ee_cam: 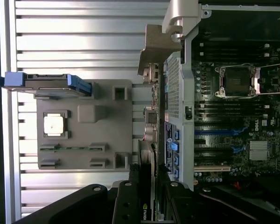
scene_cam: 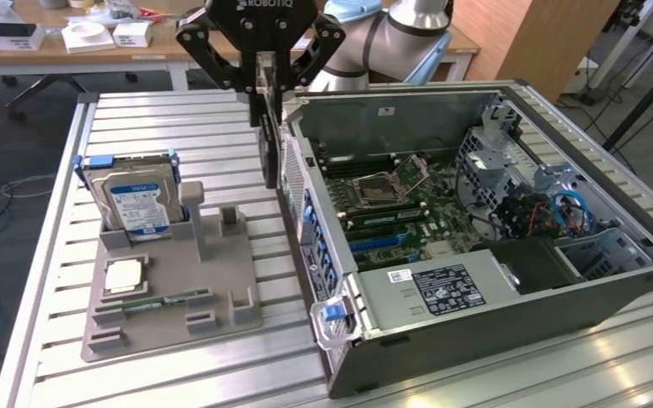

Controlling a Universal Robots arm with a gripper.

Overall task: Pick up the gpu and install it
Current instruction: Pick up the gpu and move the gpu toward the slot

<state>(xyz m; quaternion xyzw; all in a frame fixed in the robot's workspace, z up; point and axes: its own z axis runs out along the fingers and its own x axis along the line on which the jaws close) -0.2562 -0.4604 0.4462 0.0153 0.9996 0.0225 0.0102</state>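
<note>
Nearest on the table stands the open computer case, and beside it a grey holder with a hard drive. Behind them the gripper clamps the gpu, which hangs upright just outside the case wall.

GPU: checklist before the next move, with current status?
1. GPU gripped by the hand: ok, closed on its upper edge.
2. Card hanging upright: ok.
3. Card clear of the gray tray: ok, it looks lifted above it.
4. Case side open, motherboard exposed: ok.
5. Card above the motherboard: not ok, it hangs outside the case wall, on the tray side.
6. Expansion slot free of obstructions: cannot tell.
</note>
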